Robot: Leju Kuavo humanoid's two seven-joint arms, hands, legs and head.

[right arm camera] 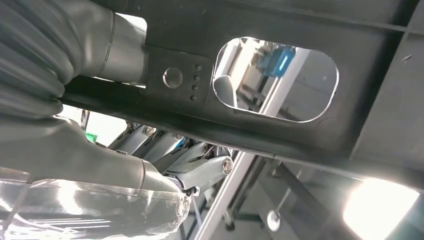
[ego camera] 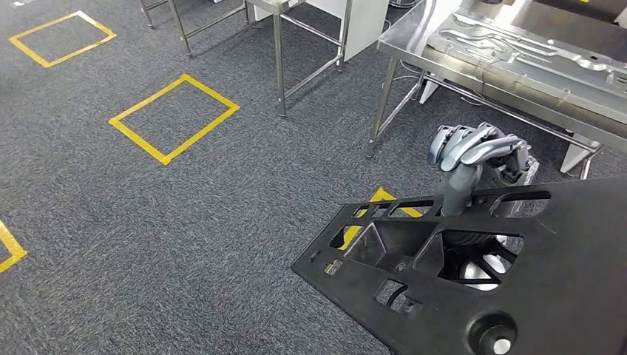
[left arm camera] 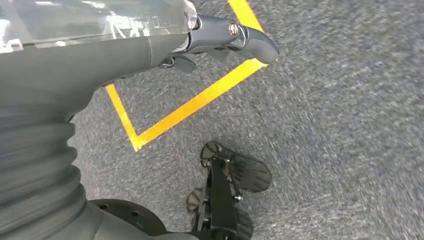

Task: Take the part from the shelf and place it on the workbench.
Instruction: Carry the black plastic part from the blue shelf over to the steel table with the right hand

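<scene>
In the head view, a large flat black plastic part [ego camera: 517, 296] with many rectangular cut-outs fills the lower right of the frame, held above the dark grey carpet floor [ego camera: 185, 222]. The robot's right hand [ego camera: 477, 159] rises just above the part's upper edge at right of centre, its grey fingers curled over and its thumb reaching down through one of the openings, so that it grips the panel's bar. The right wrist view shows the same grip from close behind: pale metal fingers [right arm camera: 200, 162] are folded under a dark rib of the part [right arm camera: 280, 30], beside a rounded window in the panel.

A stainless steel workbench [ego camera: 517, 81] with thin legs stands in the upper right of the head view, well apart from the part, carrying a flat silver metal fixture plate [ego camera: 510, 44]. Yellow tape squares [ego camera: 174, 118] mark the carpet at upper left and centre left.

In the left wrist view the left hand [left arm camera: 220, 37] hangs over carpet and yellow tape, a finger held out straight and nothing in it.
</scene>
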